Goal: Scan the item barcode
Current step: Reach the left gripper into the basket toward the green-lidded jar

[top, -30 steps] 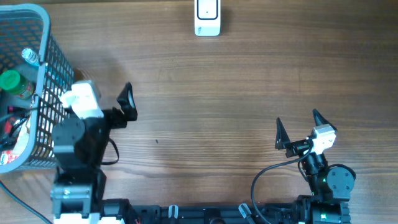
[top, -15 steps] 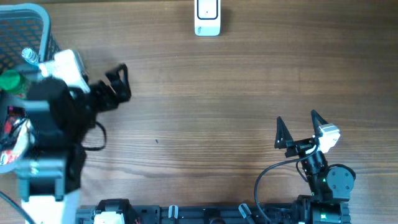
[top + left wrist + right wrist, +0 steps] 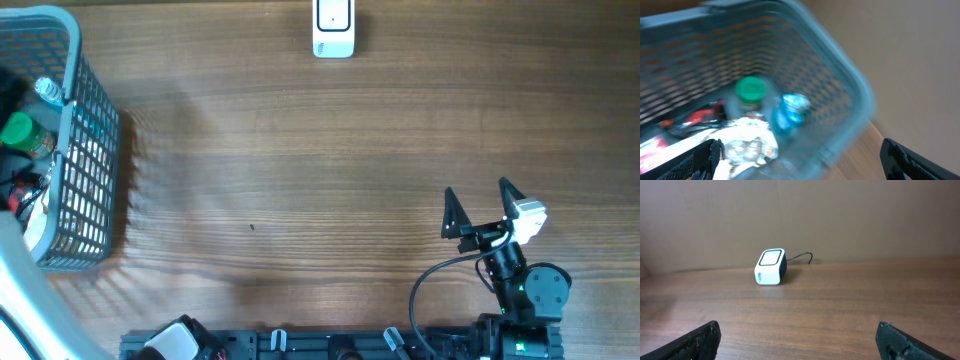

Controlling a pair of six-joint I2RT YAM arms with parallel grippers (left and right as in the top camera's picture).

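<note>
Wide wooden table (image 3: 320, 150) under us, and at its left edge sits the blue-grey mesh basket (image 3: 92, 160), which is where the goods to be scanned are lying right now, none of them out on the wood. The left gripper (image 3: 801, 155) hangs above that basket with its dark fingers spread wide at the bottom corners of its own blurred view, nothing between them; from overhead the gripper itself is out of frame. Over at the near right edge, the right gripper (image 3: 477, 192) sits low by its base, jaws splayed apart and empty, pointed across the table at the barcode scanner (image 3: 333, 28). That little white box with a dark side stands at the far edge, centre, well apart from both arms and from the basket, a thin dark cable (image 3: 801, 256) trailing off behind it. Inside the basket: a green-capped bottle (image 3: 750, 89), just beside it a bottle with a shiny blue top (image 3: 792, 107), a crinkly pale packet (image 3: 747, 145) in front, and something red (image 3: 700, 116) at the left, too smeared to name.
</note>
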